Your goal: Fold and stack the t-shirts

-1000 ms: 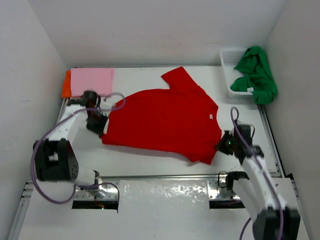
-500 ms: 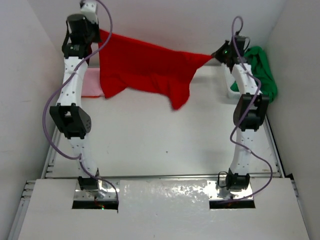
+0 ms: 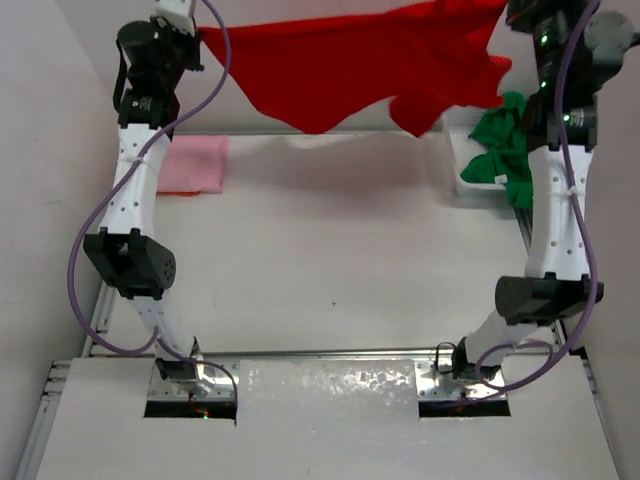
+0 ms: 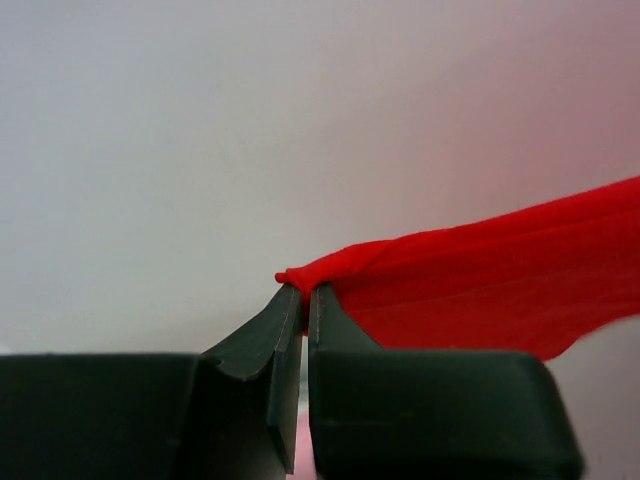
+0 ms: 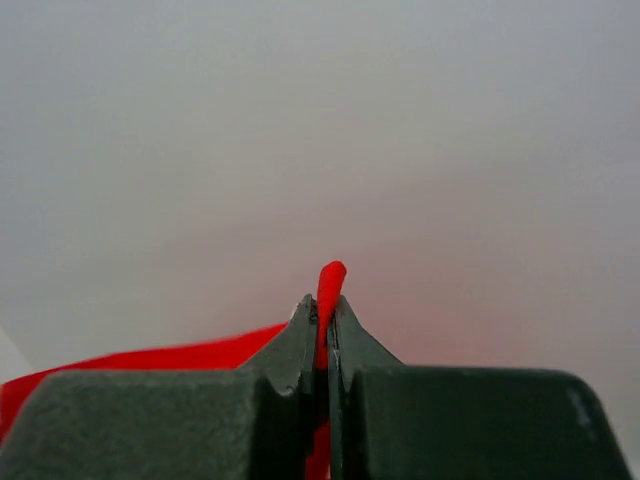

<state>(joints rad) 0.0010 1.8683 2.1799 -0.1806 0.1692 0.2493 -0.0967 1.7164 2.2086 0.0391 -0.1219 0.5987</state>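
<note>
The left gripper (image 4: 303, 295) and the right gripper (image 5: 322, 305) each pinch the red t-shirt (image 3: 350, 60), stretched high over the far edge of the tabletop (image 3: 330, 260); to lay it flat, I think both should descend evenly, cloth taut

From my console I see the slim, white-shelled left arm (image 3: 135, 190) and right arm (image 3: 562, 215), each jointed with chunky black motor housings (image 3: 130, 263) and trailed by a looping purple cable (image 3: 72, 280). Small green lights (image 3: 573, 118) glow on the right one. The left gripper (image 4: 303, 290) ends in matte dark-grey wedge-shaped fingers (image 4: 255, 345).
</note>
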